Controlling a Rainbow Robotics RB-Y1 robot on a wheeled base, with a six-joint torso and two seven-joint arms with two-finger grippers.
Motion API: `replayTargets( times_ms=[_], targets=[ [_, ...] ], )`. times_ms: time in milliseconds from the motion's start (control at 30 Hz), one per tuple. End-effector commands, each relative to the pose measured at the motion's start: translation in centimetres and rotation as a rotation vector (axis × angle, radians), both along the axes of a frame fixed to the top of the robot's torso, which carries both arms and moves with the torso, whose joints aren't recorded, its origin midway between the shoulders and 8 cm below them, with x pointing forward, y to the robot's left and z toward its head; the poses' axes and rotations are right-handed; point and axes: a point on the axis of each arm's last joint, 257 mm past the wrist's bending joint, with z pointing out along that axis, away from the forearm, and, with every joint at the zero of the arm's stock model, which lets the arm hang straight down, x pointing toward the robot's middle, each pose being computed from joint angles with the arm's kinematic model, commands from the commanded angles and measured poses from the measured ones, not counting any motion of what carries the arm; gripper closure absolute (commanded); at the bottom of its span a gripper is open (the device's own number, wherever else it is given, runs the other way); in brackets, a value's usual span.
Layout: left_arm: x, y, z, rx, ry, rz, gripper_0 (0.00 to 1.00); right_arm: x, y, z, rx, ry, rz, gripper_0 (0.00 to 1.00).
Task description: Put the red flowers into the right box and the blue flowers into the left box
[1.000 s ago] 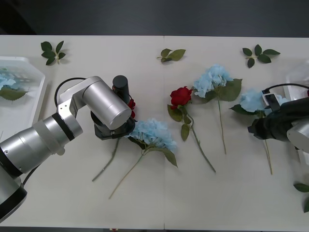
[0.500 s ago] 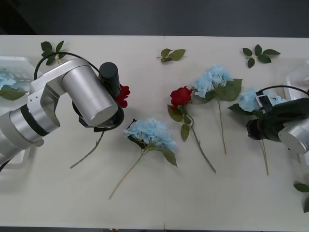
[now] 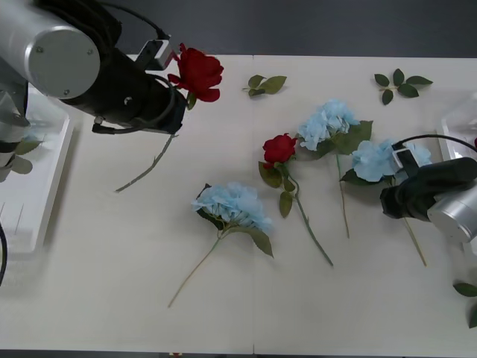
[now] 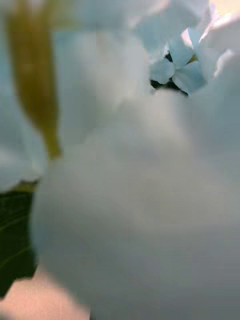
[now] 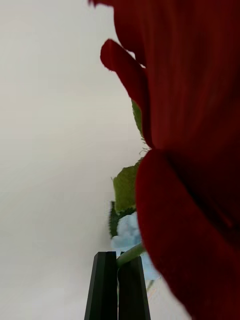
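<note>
A: Red flowers first. One rose (image 3: 198, 72) is up off the table (image 3: 112, 276), pinched at the stem by the left gripper (image 3: 173, 101) near the far left of the tabletop. In the left wrist view the two black fingers (image 5: 106, 285) stand pressed together with the green stem between them and the red bloom (image 5: 190, 150) looming close.

B: And the other red one?

A: A second rose (image 3: 279, 148) lies mid-table, its stem running toward the near edge, just beside a blue flower (image 3: 328, 123).

B: So which step is this?

A: I'd call it the carry. The rose is gripped and lifted, but the right box (image 3: 460, 123) sits at the far right edge, well apart from it, while the left box (image 3: 46, 186) lies right by that arm. The next move, as I judge it, calls for a long crossing to the right over the flowers lying between, or some handing across.

B: The right arm?

A: The right gripper (image 3: 393, 200) is low at the right side, against the stem of a blue flower (image 3: 376, 159). Pale petals (image 4: 150, 200) crowd its wrist camera, so I can't tell whether its fingers have clamped or stand apart.

B: Anything sorted yet?

A: Another blue flower (image 3: 235, 206) lies loose near the middle, and leaf sprigs (image 3: 266, 83) rest along the far edge.
</note>
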Motion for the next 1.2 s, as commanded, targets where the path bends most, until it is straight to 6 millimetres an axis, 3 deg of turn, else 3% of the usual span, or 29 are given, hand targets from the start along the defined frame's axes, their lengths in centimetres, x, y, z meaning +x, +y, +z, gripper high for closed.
replayTargets(
  times_ms=[33, 200, 300, 533, 667, 833, 1200],
  targets=[
    [-1.0, -3.6, 3.8, -0.082, -0.062, -0.160, 1.00, 1.7, -0.3, 3.0, 0.063, -0.043, -0.041, 1.00],
    [-2.8, -6.2, 6.5, -0.201, -0.078, -0.292, 1.00, 1.8, -0.1, 5.2, 0.165, -0.036, -0.070, 1.00],
    [-4.7, -7.8, 7.9, -0.360, 0.004, -0.359, 1.00, 1.6, 0.2, 7.1, 0.224, -0.037, -0.065, 1.00],
    [-7.5, -9.3, 10.9, -0.630, 0.158, -0.459, 1.00, 0.9, 0.7, 10.9, 0.313, -0.037, -0.042, 1.00],
    [-7.7, -10.2, 12.8, -0.714, 0.149, -0.475, 1.00, 0.6, 0.9, 12.3, 0.349, -0.033, -0.004, 1.00],
    [-7.7, -11.6, 14.4, -0.799, 0.143, -0.476, 1.00, 0.5, -0.6, 11.9, 0.348, -0.031, 0.002, 1.00],
    [-7.6, -12.4, 14.3, -0.822, 0.167, -0.452, 1.00, 0.8, -3.0, 10.2, 0.318, -0.024, -0.026, 1.00]
  ],
)
